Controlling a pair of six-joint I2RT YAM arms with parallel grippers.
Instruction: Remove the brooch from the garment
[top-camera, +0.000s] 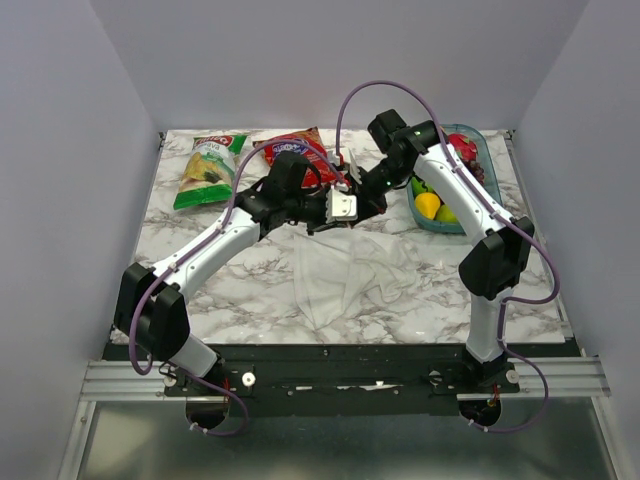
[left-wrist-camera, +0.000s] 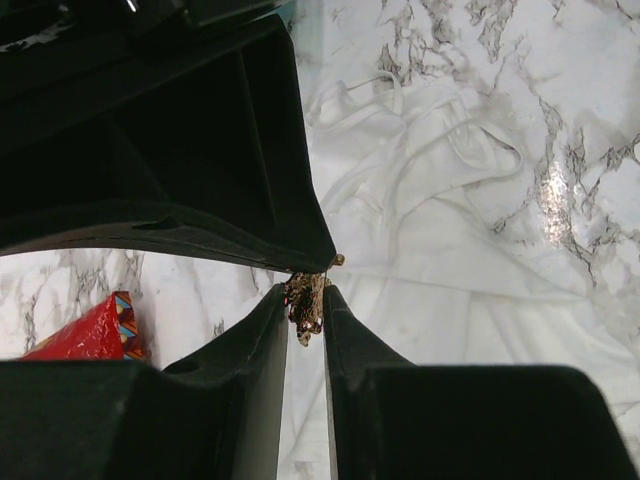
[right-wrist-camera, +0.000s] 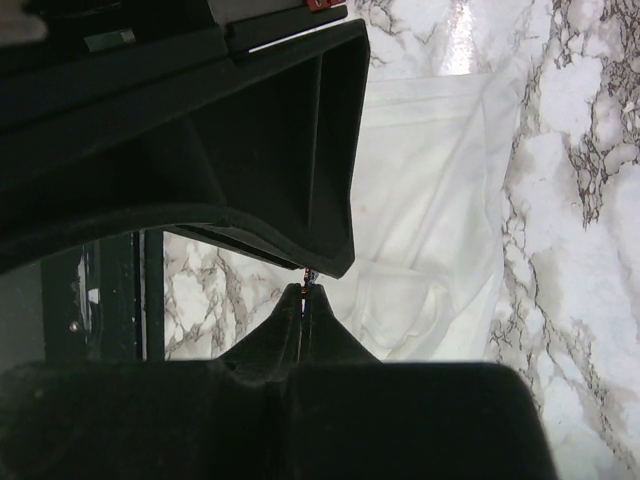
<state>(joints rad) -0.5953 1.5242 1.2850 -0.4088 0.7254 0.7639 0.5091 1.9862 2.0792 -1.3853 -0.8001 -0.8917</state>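
left jaws, narrow, pinch the small brownish brooch (left-wrist-camera: 306, 306) above the white garment (left-wrist-camera: 460, 190).
right jaws are pressed fully together, tip to tip with the left pair, a tiny glint at their point; whether that belongs to the brooch cannot be told. both pairs meet over the garment's far edge, and the cloth lies crumpled on the marble bench (top-camera: 200, 290). a green snack bag (top-camera: 212, 170) and a red snack bag (top-camera: 300, 150) lie behind, a fruit tray (top-camera: 482, 140) to the right.
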